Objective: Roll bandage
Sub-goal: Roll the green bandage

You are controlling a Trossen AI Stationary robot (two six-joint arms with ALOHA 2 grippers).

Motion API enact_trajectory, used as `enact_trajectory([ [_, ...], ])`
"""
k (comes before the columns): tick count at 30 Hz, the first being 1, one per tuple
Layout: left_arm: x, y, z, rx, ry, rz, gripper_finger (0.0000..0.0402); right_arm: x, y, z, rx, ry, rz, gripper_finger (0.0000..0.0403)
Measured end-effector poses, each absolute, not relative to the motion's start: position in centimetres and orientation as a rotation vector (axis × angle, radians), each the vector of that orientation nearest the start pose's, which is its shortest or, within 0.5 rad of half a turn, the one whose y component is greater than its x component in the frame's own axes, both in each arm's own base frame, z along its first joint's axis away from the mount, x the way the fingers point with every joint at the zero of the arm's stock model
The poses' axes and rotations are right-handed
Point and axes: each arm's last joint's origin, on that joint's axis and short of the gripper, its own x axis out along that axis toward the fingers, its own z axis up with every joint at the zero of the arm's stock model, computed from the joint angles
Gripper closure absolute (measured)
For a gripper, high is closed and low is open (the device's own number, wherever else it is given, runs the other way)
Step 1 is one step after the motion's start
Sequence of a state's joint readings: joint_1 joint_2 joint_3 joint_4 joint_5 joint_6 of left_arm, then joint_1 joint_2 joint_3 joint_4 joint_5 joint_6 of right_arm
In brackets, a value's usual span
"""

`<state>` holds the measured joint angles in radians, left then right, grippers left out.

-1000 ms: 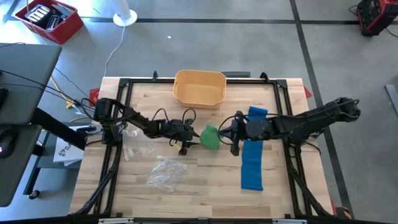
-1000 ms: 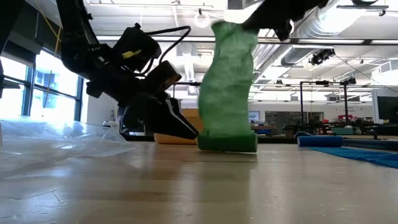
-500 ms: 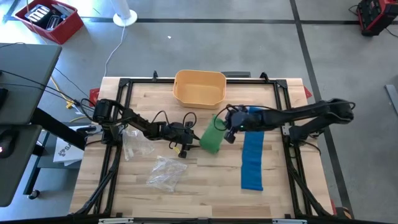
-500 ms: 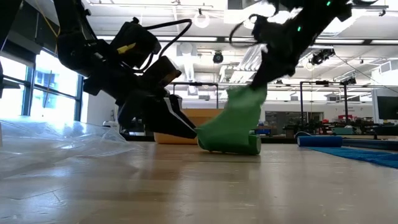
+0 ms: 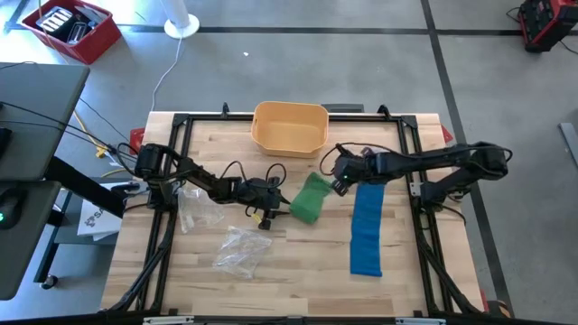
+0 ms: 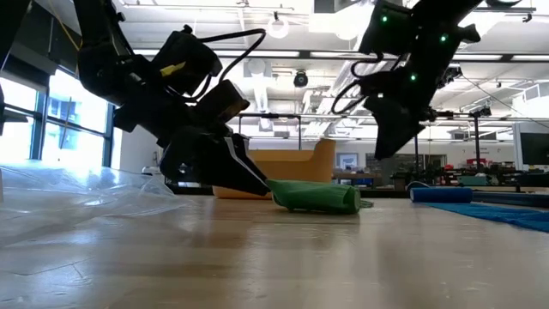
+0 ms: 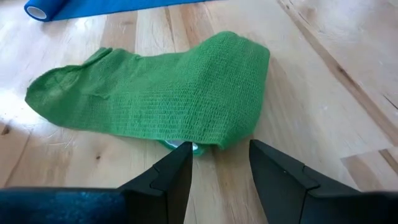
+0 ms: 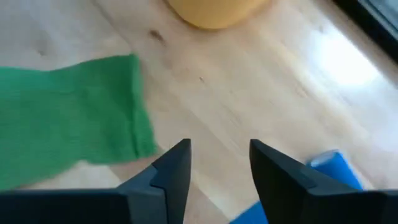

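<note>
high view:
green bandage [image 5: 310, 199]: flat on table [image 5: 298, 271] centre, partly unrolled, strip running diagonally toward the far right
left gripper [image 5: 274, 208]: low over the wood, tips right at the bandage's near-left end, fingers apart, not clamped on anything
right gripper [image 5: 336, 178]: just off the bandage's far-right end, apart from it, nothing held
blue bandage [image 5: 366, 228]: long strip unrolled on the right side of table, well clear of the green one
yellow bin [image 5: 289, 127]: far edge of table, centre
plastic bags [image 5: 242, 249]: clear wrappers, left-front; 2nd one beside the left arm

low view:
green bandage [image 6: 316, 196]: lying down on the wood, rolled end to the right
left gripper [image 6: 249, 181]: down at table lvl, tips touching or nearly touching the bandage's left end, can't tell which
right gripper [image 6: 388, 137]: lifted above the table, clear of the bandage, empty
plastic bag [image 6: 77, 193]: foreground left

left wrist view:
green bandage [image 7: 155, 93]: spread across the wood ahead of the fingers, small roll core tucked under its near edge
left fingers [image 7: 277, 168]: spread, near edge of bandage sits at the gap between them, not pinched
blue bandage [image 7: 93, 6]: roll end + strip, beyond the green one

right wrist view:
right fingers [image 8: 171, 165]: parted, bare wood between, grasping nothing
green bandage [image 8: 68, 102]: loose end flat, beside the fingers, not touched
yellow bin [image 8: 214, 12]: farther off
blue bandage [image 8: 326, 168]: corner visible
</note>
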<state>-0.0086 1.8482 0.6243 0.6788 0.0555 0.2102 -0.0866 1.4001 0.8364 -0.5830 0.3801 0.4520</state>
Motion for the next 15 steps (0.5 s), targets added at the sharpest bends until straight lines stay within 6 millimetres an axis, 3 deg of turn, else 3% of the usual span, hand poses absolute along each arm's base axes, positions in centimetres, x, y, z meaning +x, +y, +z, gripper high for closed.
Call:
enact_trajectory([
  [5,31.5,-0.4,9.8,0.194,0.532,-0.113,0.0247,26.7,-3.1,19.4,0.164,0.970,-0.411,0.0247],
  [10,31.3,-0.3,9.5,0.160,0.574,-0.078,0.0247,27.1,-4.8,15.6,0.166,0.848,-0.439,0.0247],
  [15,31.0,-0.3,9.0,0.114,0.628,-0.067,0.0247,26.3,-6.0,11.5,0.272,0.845,-0.437,0.0254],
])
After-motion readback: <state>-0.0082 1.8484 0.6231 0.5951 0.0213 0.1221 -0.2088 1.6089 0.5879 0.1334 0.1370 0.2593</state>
